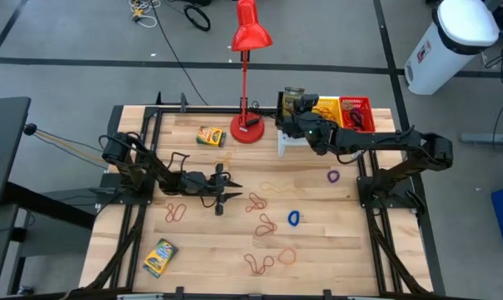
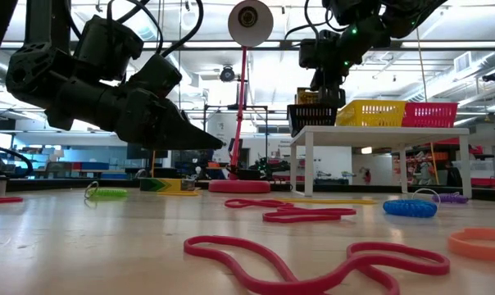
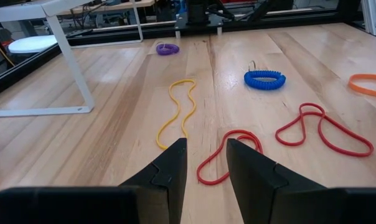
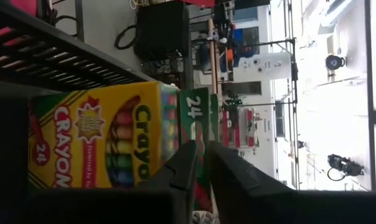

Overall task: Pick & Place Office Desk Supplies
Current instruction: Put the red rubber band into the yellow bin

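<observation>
The right gripper (image 1: 300, 112) hovers over the black mesh bin (image 2: 311, 115), its fingers slightly apart around nothing, with a crayon box (image 4: 94, 144) just beyond their tips inside the bin. The left gripper (image 3: 206, 163) waits low over the table, fingers partly apart and empty, a red rubber band (image 3: 228, 155) just ahead.

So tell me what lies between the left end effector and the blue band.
In the high view, red bands lie on the table between the left end effector and the blue band.
</observation>
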Available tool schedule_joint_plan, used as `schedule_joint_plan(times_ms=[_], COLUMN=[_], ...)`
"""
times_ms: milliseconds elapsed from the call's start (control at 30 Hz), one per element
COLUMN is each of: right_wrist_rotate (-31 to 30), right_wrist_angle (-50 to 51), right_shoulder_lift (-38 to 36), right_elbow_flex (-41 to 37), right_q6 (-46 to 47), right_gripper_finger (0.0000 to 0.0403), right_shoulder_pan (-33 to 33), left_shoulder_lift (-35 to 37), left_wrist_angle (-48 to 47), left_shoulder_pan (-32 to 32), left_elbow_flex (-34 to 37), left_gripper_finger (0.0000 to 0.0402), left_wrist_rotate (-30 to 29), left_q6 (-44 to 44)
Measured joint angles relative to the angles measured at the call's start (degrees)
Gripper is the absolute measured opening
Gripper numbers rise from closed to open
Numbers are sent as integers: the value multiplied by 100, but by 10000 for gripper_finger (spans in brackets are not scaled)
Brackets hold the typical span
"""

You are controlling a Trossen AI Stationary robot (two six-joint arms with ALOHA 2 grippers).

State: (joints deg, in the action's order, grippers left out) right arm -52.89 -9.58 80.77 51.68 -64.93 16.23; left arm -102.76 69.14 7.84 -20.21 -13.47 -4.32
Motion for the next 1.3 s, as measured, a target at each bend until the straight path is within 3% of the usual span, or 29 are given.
schedule_joint_plan(times_ms=[467,833,1000,1167,1233,1300], right_wrist_rotate=[-178,-876,-1458,-1636,-1300,-553], right_wrist_angle=[-519,-740,-632,89,816,1627], right_shoulder_lift=[-109,-423,-640,-970,-1130,-1249], right_elbow_flex=[0,0,0,0,0,0], right_q6=[-107,-243,-99,880,1937,3149], right_gripper_finger=[182,201,177,98,54,16], right_shoulder_pan=[-299,-625,-923,-1777,-2125,-2404], left_shoulder_lift=[0,-2,-1,-1,0,-1], left_wrist_angle=[0,0,0,0,0,0], left_shoulder_pan=[2,2,2,2,4,4], left_elbow_flex=[-2,-2,-2,-2,-2,-2], left_gripper_finger=[119,119,119,119,119,119], left_wrist_rotate=[2,1,2,2,2,0], left_q6=[0,0,2,5,43,74])
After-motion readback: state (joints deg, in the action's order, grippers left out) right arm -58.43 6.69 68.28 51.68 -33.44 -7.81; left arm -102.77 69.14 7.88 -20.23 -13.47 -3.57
